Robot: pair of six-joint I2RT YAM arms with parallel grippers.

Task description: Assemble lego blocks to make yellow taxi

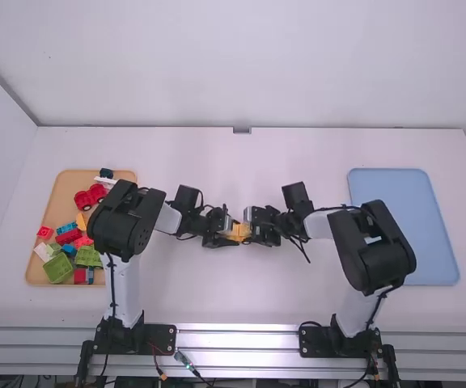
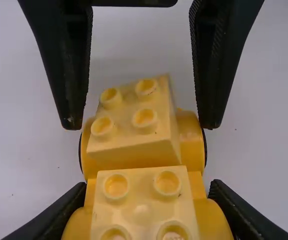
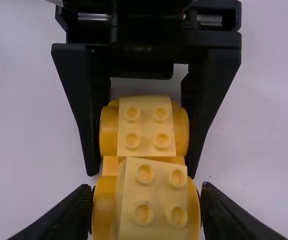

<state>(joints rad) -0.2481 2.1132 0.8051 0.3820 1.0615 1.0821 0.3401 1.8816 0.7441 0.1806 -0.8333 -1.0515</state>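
Note:
Near the table's middle, my left gripper (image 1: 223, 233) is shut on one wheeled end of a yellow car base (image 1: 239, 233); in the left wrist view that gripper (image 2: 146, 212) flanks the base (image 2: 191, 145). A pale yellow four-stud block (image 2: 141, 200) sits straight between its fingers. A second pale yellow block (image 2: 129, 127) lies askew and tilted on the opposite end. Around that end my right gripper (image 1: 257, 225) stands open. In the right wrist view, the right gripper (image 3: 146, 205) has its tips beside the wheels, with the skewed block (image 3: 154, 200) between them.
A wooden tray (image 1: 61, 196) at the left holds several bricks and a red wheeled base (image 1: 90, 196); the left arm reaches over its right side. A blue tray (image 1: 411, 218) lies at the right, partly behind the right arm. Bare table (image 1: 217, 162) lies beyond the grippers.

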